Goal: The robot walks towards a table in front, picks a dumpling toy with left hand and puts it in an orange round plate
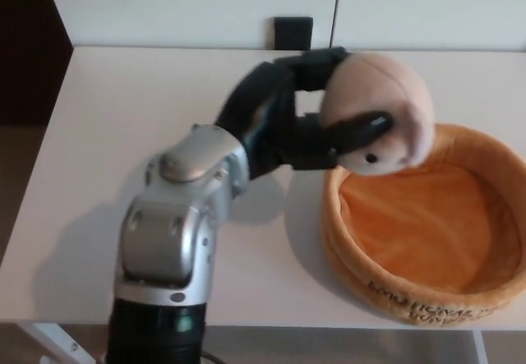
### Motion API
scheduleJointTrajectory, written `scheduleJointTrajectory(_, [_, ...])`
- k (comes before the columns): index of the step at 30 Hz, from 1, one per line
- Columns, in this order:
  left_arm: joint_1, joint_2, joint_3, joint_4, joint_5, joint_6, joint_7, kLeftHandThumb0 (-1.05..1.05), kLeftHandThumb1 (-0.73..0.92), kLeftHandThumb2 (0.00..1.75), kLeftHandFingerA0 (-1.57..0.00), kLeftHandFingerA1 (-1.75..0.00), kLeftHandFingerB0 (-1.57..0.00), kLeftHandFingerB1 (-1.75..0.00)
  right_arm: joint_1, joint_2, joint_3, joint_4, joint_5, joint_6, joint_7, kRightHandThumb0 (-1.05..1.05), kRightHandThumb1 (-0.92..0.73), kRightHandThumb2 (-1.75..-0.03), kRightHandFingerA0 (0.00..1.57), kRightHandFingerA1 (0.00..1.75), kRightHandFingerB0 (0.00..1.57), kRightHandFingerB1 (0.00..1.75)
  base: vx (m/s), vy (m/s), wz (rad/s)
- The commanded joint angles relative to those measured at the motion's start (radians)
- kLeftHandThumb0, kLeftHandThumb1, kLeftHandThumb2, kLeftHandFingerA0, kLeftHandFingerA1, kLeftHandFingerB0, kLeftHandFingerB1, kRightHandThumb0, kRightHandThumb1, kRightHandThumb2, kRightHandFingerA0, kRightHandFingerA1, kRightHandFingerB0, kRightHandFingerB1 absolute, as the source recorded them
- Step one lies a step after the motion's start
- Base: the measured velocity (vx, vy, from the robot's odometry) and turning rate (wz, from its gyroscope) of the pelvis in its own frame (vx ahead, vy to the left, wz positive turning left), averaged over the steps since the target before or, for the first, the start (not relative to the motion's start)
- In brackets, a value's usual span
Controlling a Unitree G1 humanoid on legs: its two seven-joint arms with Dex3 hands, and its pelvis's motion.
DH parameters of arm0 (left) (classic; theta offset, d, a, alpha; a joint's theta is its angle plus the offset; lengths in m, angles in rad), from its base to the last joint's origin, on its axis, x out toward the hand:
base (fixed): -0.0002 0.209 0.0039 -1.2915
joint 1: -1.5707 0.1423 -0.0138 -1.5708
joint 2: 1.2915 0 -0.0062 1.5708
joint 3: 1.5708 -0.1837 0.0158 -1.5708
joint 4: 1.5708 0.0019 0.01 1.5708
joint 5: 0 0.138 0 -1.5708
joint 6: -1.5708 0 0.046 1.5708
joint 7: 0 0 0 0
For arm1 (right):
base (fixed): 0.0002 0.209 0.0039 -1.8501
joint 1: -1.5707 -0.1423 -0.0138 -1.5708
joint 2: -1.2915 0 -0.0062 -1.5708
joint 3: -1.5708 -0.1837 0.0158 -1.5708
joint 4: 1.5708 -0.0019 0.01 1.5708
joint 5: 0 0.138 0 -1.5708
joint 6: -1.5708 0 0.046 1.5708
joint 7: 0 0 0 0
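My left hand [316, 122] is shut on the dumpling toy [385, 109], a pale beige plush with a small black eye. It hangs above the far left rim of the orange round plate [374, 286], a soft plush dish with raised walls at the right of the white table [123, 134]. A black finger [362, 127] crosses the toy's front. The silver and black left arm [177, 232] reaches up from the bottom of the view. My right hand does not show.
A small black block [293, 33] stands against the white wall at the table's far edge. Dark floor shows past the table's left side. The table's front edge runs along the bottom of the view.
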Motion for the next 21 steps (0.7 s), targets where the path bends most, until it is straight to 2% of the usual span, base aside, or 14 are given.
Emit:
scheduleJointTrajectory(1, [0.006, -0.151, -0.119, 0.03, -0.05, -0.005, 0.111, -0.13, 0.67, 0.63, -1.13, -0.62, -0.96, -0.57, -0.015, -0.01, -0.006, 0.016, -0.001, -0.005, -0.007, -0.64, -0.58, -0.97, 0.81, 0.79, 0.27, 0.48, 0.0, 0.0, 0.0])
scheduleJointTrajectory(2, [0.017, -0.147, -0.156, 0.03, -0.034, -0.01, 0.131, -0.13, 0.68, 0.63, -1.13, -0.61, -0.97, -0.57, -0.021, -0.014, -0.006, 0.014, 0.0, 0.004, 0.002, -0.65, -0.74, -0.63, 0.79, 0.72, 0.39, 0.34, 0.0, 0.0, 0.0])
scheduleJointTrajectory(3, [0.023, -0.137, -0.183, 0.032, -0.028, -0.024, 0.144, -0.13, 0.68, 0.63, -1.13, -0.6, -0.98, -0.57, -0.026, -0.016, -0.004, 0.013, -0.001, 0.009, 0.006, -0.67, -0.61, -0.96, 0.68, 0.71, 0.32, 0.48, 0.0, 0.0, 0.0])
scheduleJointTrajectory(4, [0.024, -0.127, -0.199, 0.035, -0.026, -0.039, 0.148, -0.13, 0.68, 0.63, -1.13, -0.6, -0.98, -0.57, -0.029, -0.016, -0.002, 0.012, -0.003, 0.011, 0.008, -0.67, -0.61, -0.96, 0.68, 0.71, 0.32, 0.48, 0.0, 0.0, 0.0])
scheduleJointTrajectory(5, [0.022, -0.092, -0.257, 0.04, 0.015, -0.089, 0.164, -0.14, 0.69, 0.63, -1.16, -0.57, -1.01, -0.54, -0.034, -0.018, 0.001, 0.011, -0.006, 0.015, 0.007, -0.65, -0.75, -0.63, 0.74, 0.71, 0.39, 0.34, 0.0, 0.0, 0.0])
scheduleJointTrajectory(6, [0.02, -0.076, -0.282, 0.042, 0.029, -0.11, 0.173, -0.14, 0.69, 0.63, -1.16, -0.57, -1.01, -0.54, -0.036, -0.018, 0.002, 0.011, -0.007, 0.017, 0.007, -0.65, -0.75, -0.63, 0.74, 0.71, 0.39, 0.34, 0.0, 0.0, 0.0])
scheduleJointTrajectory(7, [-0.015, 0.012, -0.414, 0.048, 0.152, -0.187, 0.208, -0.21, 0.68, 0.63, -1.15, -0.59, -1.02, -0.5, -0.037, -0.018, 0.0, 0.006, -0.003, 0.019, 0.008, -0.65, -0.74, -0.63, 0.8, 0.97, 0.39, 0.34, 0.0, 0.0, 0.0])
scheduleJointTrajectory(10, [-0.058, 0.099, -0.553, 0.044, 0.287, -0.279, 0.261, -0.16, 0.71, 0.62, -1.08, -0.69, -0.95, -0.53, -0.041, -0.021, 0.013, 0.005, -0.017, 0.017, 0.002, -0.65, -0.75, -0.63, 0.88, 0.99, 0.38, 0.34, 0.0, 0.0, 0.0])
scheduleJointTrajectory(12, [-0.086, 0.149, -0.644, 0.044, 0.387, -0.342, 0.315, -0.14, 0.71, 0.62, -1.07, -0.81, -0.97, -0.54, -0.045, -0.018, 0.012, 0.009, -0.013, 0.017, 0.003, -0.65, -0.76, -0.63, 0.83, 0.92, 0.38, 0.34, 0.0, 0.0, 0.0])
scheduleJointTrajectory(13, [-0.093, 0.157, -0.671, 0.048, 0.411, -0.348, 0.334, -0.13, 0.71, 0.62, -0.96, -1.22, -0.89, -0.52, -0.045, -0.016, 0.009, 0.01, -0.009, 0.017, 0.005, -0.67, -0.7, -0.65, 0.8, 0.88, 0.37, 0.35, 0.0, 0.0, 0.0])
scheduleJointTrajectory(16, [-0.114, 0.171, -0.736, 0.066, 0.468, -0.324, 0.379, -0.2, 0.69, 0.63, -0.87, -1.42, -0.74, -0.45, -0.041, -0.014, 0.009, 0.009, -0.006, 0.011, 0.006, -0.65, -0.75, -0.63, 0.84, 0.97, 0.38, 0.34, 0.0, 0.0, 0.0])
scheduleJointTrajectory(17, [-0.132, 0.181, -0.762, 0.093, 0.494, -0.317, 0.386, -0.28, 0.68, 0.6, -0.63, -1.08, -0.47, -0.35, -0.038, -0.014, 0.012, 0.007, -0.01, 0.008, 0.004, -0.65, -0.75, -0.63, 0.84, 1.04, 0.37, 0.34, 0.0, 0.0, 0.0])
scheduleJointTrajectory(18, [-0.144, 0.186, -0.781, 0.107, 0.513, -0.301, 0.393, -0.33, 0.67, 0.61, -0.54, -0.45, -0.4, -0.33, -0.036, -0.014, 0.014, 0.007, -0.012, 0.006, 0.002, -0.65, -0.75, -0.63, 0.84, 1.06, 0.36, 0.33, 0.0, 0.0, 0.0])
scheduleJointTrajectory(21, [-0.162, 0.175, -0.808, 0.131, 0.555, -0.223, 0.435, -0.42, 0.64, 0.59, -0.25, -0.34, -0.27, -0.29, -0.037, -0.013, 0.021, 0.006, -0.018, 0.007, -0.005, -0.66, -0.75, -0.63, 0.83, 1.26, 0.34, 0.33, 0.0, 0.0, 0.0])
